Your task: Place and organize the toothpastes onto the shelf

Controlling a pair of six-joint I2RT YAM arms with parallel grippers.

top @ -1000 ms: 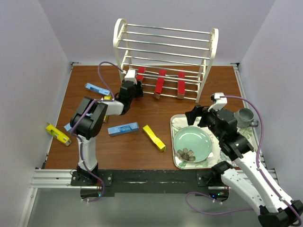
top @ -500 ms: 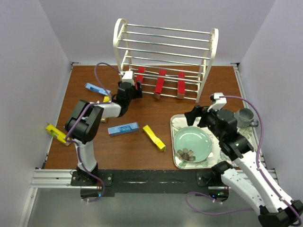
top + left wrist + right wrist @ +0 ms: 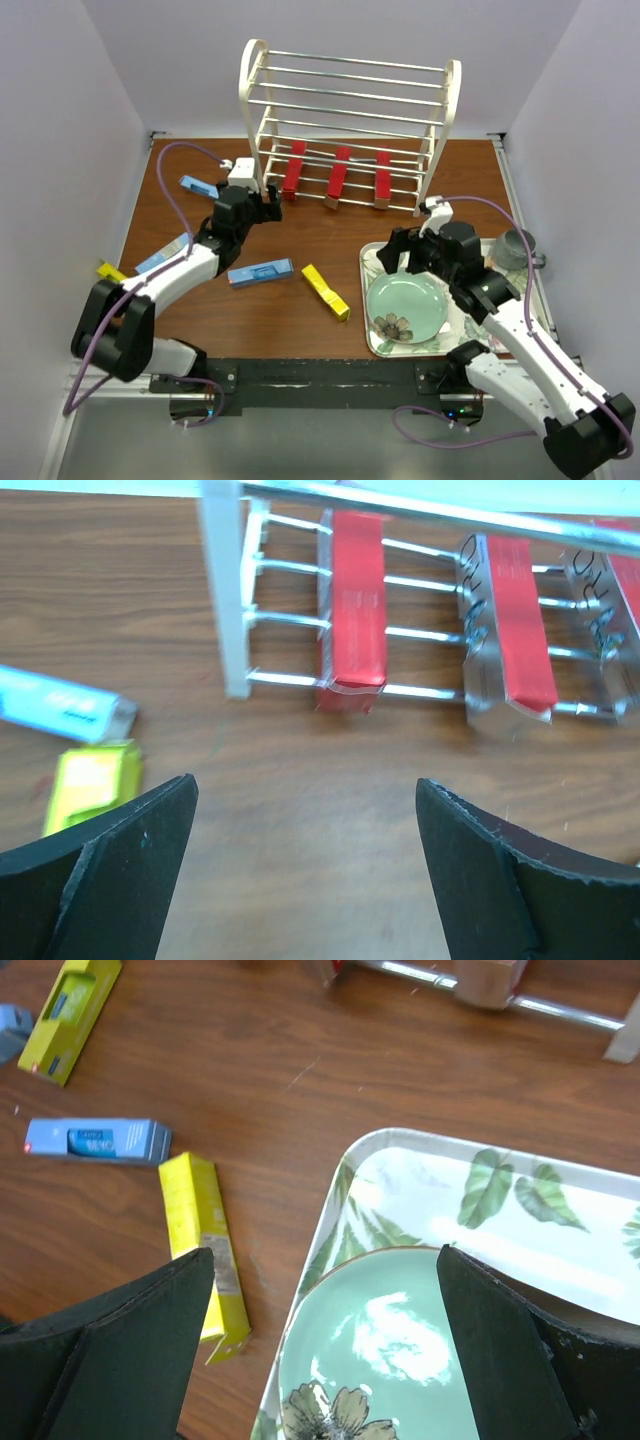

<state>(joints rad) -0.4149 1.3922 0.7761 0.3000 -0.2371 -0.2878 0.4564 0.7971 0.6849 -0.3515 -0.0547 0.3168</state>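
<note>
White shelf (image 3: 251, 90); red toothpastes (image 3: 339, 178); yellow toothpaste (image 3: 326, 292); blue toothpaste (image 3: 260, 272); leaf-print tray (image 3: 520, 1210); mint flowered plate (image 3: 380, 1350); brown table (image 3: 310, 235).

The top camera looks steeply down from above the near edge, taking in the whole counter (image 3: 320, 235) and the shelf (image 3: 247, 85) at its far side. The left wrist camera sits low and close, facing the shelf's bottom rungs and red boxes (image 3: 352, 600). The right wrist camera looks down closely on a tray (image 3: 560, 1190) corner and a yellow box (image 3: 200, 1210), both also seen from above.

Three red toothpastes (image 3: 338, 178) rest across the white shelf's (image 3: 250, 85) bottom rungs; yellow toothpastes (image 3: 325, 291) and blue toothpastes (image 3: 260, 272) lie flat on the counter (image 3: 300, 228).
</note>
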